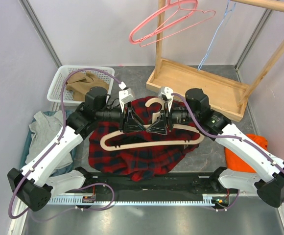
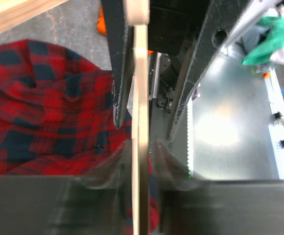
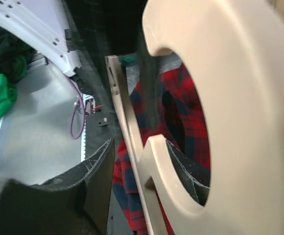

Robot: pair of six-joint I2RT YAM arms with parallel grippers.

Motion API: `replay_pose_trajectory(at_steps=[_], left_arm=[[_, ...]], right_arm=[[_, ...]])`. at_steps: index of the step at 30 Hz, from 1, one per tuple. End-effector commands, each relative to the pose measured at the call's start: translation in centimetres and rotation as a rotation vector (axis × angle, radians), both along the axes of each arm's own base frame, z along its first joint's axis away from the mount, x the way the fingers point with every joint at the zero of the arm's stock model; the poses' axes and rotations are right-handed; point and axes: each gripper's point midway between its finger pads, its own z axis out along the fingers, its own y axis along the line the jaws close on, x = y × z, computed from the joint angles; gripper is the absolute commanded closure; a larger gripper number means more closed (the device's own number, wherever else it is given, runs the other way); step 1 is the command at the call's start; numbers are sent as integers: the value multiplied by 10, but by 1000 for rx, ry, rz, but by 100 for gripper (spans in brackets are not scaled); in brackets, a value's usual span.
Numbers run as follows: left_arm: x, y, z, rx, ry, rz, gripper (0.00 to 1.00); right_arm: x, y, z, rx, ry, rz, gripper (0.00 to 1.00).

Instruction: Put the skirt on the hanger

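Left gripper [image 1: 130, 123] sits over the red-black plaid skirt [image 1: 132, 161], jaws a narrow gap apart astride the pale wooden hanger [image 1: 152, 140], with no clear pinch. Right gripper [image 1: 160, 122], just beside it, stands half apart around the hanger's neck. The tan cloth [image 1: 83, 84] lies in the white basket [image 1: 58, 84] beyond the skirt's far-left side. The pink hanger [image 1: 166, 22] hangs high beyond the skirt.

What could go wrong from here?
The left hand and right hand are at the thick pale wooden hanger over the red plaid skirt, not the thin pink hanger hanging up behind, so the wrong hanger may get used. The tan-brown cloth lies untouched in the white basket.
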Motion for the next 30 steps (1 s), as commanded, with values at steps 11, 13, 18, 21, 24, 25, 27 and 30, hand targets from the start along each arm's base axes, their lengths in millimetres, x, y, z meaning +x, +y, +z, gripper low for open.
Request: replay_pose_trajectory(at_steps=[11,13,18,21,24,25,27,30], left_arm=[[33,27,29,43,-38,355,26],[53,44,11,118,-5,525,26],[68,84,-40,348,118,776,25],[65,91,-71,424,199,816,25],[60,96,-106,499,288,845,25],[57,98,-119,529,315,848,25],[53,97,-133,558,357,839,25],[50,99,-144,590,368,827,27]], right_arm=[[10,-42,-16,-102,-43,-265,100],[9,-54,-22,-148,-35,-311,100],[2,-85,-16,-215,-70,-403,100],[2,-92,-15,-239,-95,-418,100],[10,-95,-21,-276,-92,-452,100],[15,-96,-23,-295,-114,-462,100],[19,-97,-24,-313,-123,-469,100],[25,-100,-28,-348,-129,-488,100]])
